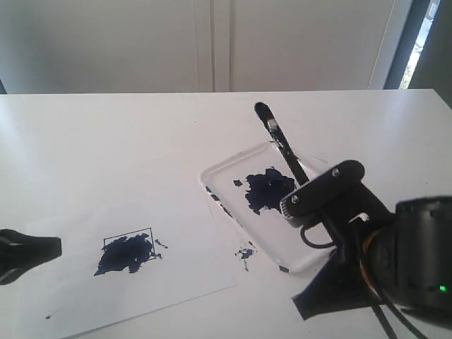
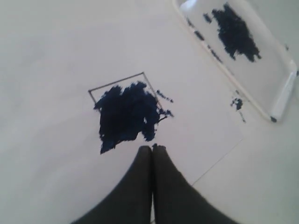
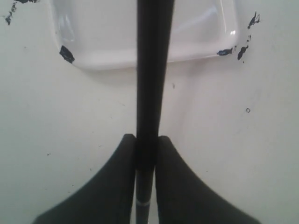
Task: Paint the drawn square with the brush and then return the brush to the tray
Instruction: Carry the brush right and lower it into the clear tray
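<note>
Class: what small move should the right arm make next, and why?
Probably lower the brush into the tray and open the right gripper: the square is already blotched with paint, and the gripped brush stretches across the tray.

This looks like a robot test room or lab rather than a home. A bare white counter [image 1: 106, 127] sits against plain white wall panels [image 1: 106, 42], and a dark-framed window [image 1: 426, 28] lets in daylight at the far right corner. A black robot arm [image 1: 417, 247] with a small green light [image 1: 443, 287] stands beside a paper sheet [image 1: 183, 261] and a paint-smeared white tray [image 1: 212, 171].
</note>
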